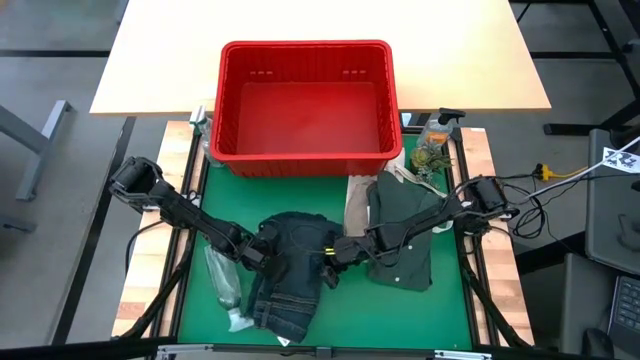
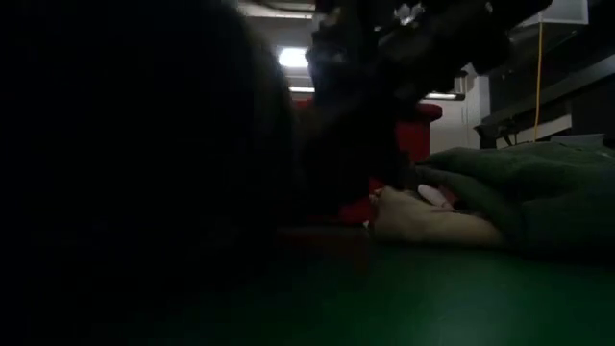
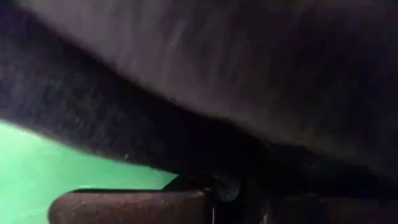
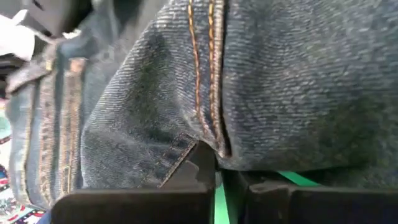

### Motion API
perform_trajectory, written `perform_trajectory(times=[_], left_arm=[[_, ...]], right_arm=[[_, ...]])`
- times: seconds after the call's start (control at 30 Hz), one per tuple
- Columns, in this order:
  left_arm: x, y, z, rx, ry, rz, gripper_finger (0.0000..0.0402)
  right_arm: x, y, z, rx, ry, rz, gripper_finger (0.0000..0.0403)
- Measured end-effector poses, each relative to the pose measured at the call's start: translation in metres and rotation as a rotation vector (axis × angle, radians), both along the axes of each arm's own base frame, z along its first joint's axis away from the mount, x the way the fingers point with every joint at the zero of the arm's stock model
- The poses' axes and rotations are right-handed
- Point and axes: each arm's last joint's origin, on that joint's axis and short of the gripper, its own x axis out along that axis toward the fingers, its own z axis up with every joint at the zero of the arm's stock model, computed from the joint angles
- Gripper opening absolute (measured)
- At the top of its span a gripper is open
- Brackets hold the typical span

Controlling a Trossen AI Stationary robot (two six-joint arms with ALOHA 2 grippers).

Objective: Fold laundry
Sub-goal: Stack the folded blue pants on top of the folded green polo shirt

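Denim jeans (image 4: 261,93) fill both wrist views, lying bunched at the middle front of the green-matted counter (image 1: 450,300). Left end effector (image 1: 262,255) is clamped on their left edge; right end effector (image 1: 333,258) is closed on a stitched seam at their right. Fabric is judged heavy, thick, limp; hems and seams suit gripping. An olive shirt (image 1: 405,235) lies just right, a red basket (image 1: 305,100) behind. Dim room is seen beyond.

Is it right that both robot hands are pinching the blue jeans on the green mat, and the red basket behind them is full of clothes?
Not quite. The red basket is empty, as the high view shows. The rest holds: the left gripper and the right gripper are pinching the blue jeans on the green mat.
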Motion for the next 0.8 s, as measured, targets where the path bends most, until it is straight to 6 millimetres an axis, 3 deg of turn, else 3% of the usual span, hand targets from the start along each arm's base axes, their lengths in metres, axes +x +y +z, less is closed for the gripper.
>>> perform_trajectory(times=[0.43,0.8], left_arm=[[0.023,0.002,0.029,0.001,-0.1,-0.011,0.0027],[0.049,0.01,0.076,0.062,-0.173,-0.143,0.003]], right_arm=[[-0.016,-0.01,0.051,-0.048,-0.072,0.002,0.0006],[-0.038,-0.015,0.096,-0.112,-0.157,0.014,0.0005]])
